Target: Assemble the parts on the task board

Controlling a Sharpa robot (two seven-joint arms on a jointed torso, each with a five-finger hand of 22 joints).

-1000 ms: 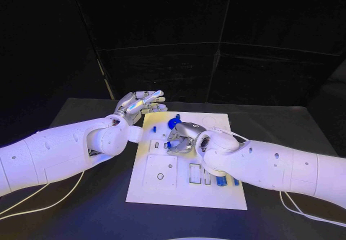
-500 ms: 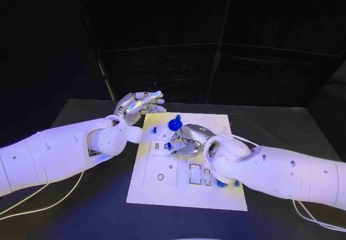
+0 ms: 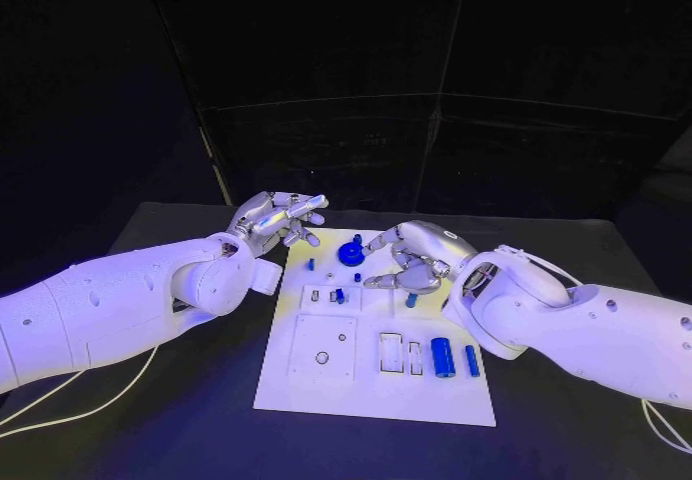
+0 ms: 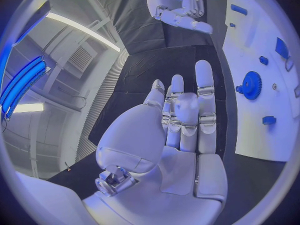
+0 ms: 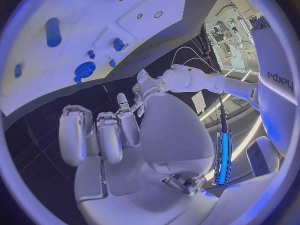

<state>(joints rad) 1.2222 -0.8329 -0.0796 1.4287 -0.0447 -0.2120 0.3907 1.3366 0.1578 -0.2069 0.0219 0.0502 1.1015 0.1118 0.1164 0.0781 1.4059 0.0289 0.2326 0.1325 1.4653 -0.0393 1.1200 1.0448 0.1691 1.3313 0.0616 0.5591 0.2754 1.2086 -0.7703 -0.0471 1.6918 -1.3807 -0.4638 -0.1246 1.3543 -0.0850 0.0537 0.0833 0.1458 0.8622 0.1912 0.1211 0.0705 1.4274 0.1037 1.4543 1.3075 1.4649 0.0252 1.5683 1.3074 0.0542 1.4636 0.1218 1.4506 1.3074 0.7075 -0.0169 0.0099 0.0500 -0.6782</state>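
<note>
Right hand hovers mid-frame, fingers curled, nothing visibly held | left hand empty, one finger bent in, upper left of task board | blue gear stands between them | next: right hand withdraws to the right, left hand reaches in over the board.

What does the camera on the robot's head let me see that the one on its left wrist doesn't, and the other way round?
Head view: the whole task board laid out on the black table, with the left arm and the right arm reaching in from either side. Left wrist view: the left hand close up, one finger bent in toward the palm, nothing in them. Both: the blue gear on the board, and the right hand hovering above the board with curled fingers.
</note>
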